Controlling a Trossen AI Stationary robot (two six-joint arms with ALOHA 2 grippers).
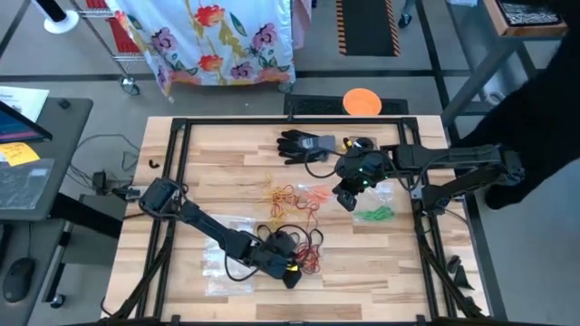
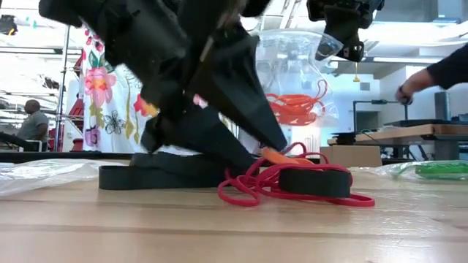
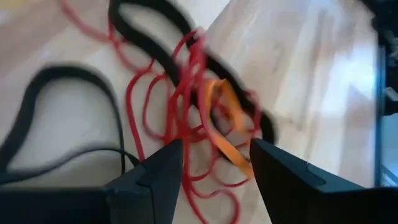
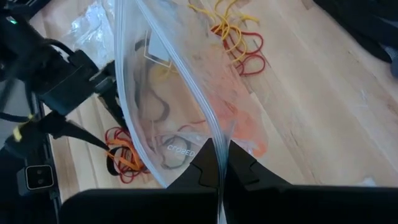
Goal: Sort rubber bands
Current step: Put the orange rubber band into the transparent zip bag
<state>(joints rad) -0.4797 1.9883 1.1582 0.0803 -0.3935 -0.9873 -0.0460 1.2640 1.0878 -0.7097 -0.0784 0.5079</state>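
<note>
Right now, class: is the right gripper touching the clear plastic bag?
Touching. The right wrist view shows the right gripper shut on the clear plastic bag's edge, pinched between its fingertips.

Rubber bands (image 1: 304,243) between glove (image 1: 304,143) and near edge.

Probably a lab: framed workbench (image 1: 227,145), cabling, hazard-striped floor mat (image 1: 367,27).

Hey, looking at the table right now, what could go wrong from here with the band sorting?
1. The left end effector is open over a tangle where an orange band is knotted among red bands and black bands; closing may lift several colours at once.
2. The right end effector pinches only the clear bag's edge, so it could slip.
</note>
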